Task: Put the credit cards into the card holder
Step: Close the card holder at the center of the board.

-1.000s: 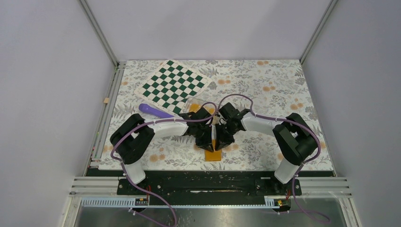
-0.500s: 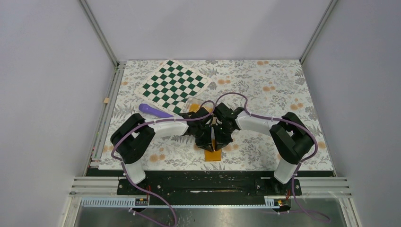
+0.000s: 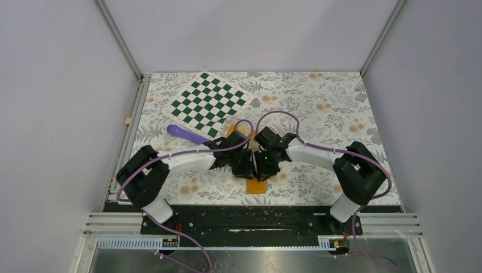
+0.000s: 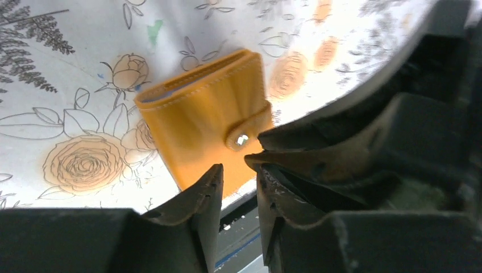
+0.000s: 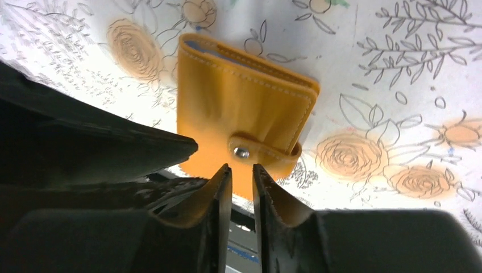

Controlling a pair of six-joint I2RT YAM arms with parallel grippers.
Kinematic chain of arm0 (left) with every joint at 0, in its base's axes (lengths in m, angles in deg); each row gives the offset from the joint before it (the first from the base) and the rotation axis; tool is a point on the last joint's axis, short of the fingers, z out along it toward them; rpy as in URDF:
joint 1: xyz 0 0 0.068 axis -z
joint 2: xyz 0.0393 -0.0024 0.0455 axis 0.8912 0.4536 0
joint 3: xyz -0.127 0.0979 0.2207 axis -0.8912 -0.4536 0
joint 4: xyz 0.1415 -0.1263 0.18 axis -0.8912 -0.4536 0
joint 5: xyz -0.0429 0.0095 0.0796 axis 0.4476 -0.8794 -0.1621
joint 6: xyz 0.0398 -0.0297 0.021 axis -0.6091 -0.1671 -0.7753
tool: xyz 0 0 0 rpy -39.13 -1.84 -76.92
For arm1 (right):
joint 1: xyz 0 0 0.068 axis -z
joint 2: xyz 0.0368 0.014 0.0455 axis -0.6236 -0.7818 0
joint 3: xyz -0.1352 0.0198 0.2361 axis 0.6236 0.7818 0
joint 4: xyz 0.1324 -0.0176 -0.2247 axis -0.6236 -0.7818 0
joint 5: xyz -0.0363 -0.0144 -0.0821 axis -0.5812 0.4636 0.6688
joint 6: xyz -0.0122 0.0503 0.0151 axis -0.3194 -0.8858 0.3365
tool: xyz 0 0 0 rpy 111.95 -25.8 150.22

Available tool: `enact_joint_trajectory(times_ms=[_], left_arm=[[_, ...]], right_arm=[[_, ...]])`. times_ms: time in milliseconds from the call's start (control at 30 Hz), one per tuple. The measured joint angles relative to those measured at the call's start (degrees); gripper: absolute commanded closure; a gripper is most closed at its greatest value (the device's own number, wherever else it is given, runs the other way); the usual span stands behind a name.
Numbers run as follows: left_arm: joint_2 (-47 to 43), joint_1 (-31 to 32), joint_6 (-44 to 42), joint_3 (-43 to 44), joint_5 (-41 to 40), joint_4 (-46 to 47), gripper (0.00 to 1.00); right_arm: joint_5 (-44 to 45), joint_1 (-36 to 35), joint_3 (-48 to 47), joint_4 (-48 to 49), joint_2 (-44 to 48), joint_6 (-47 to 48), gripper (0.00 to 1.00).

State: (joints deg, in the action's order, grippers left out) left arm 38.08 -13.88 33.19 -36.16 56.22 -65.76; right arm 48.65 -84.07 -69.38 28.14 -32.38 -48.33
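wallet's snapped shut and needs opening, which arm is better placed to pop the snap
Probably the right arm: its jaws line up with the snap just ahead, and the left wrist view shows them beside it.

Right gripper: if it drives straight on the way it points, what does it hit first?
Likely the card holder, near its snap, which sits just past the fingers of the right gripper in the wrist view. Nothing shows in between; depth unclear.

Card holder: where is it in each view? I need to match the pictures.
Top external: card holder low centre, only its near part showing.
Left wrist: card holder centre-left, tilted, closed.
Right wrist: card holder centre, closed.
Shared landmark: its snap, near centre in both wrist views; hidden from above.
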Motion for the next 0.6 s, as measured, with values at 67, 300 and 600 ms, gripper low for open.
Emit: enact_joint_trajectory(times_ms=[67, 300, 600], left_arm=[[-4.07, -0.59, 0.04, -2.05, -0.28, 2.14, 0.66], [-21.29, -7.02, 3.23, -13.70, 1.51, 18.82, 0.47], [-42.32, -24.35, 7.80, -32.20, 4.02, 32.00, 0.01]], right_arm=[[0.48, -0.17, 0.00, -1.01, 1.75, 0.22, 0.61], [-1.62, 5.99, 0.37, -1.42, 13.38, -0.07, 0.27], [-7.87, 25.81, 9.01, -0.44, 27.50, 0.15, 0.00]])
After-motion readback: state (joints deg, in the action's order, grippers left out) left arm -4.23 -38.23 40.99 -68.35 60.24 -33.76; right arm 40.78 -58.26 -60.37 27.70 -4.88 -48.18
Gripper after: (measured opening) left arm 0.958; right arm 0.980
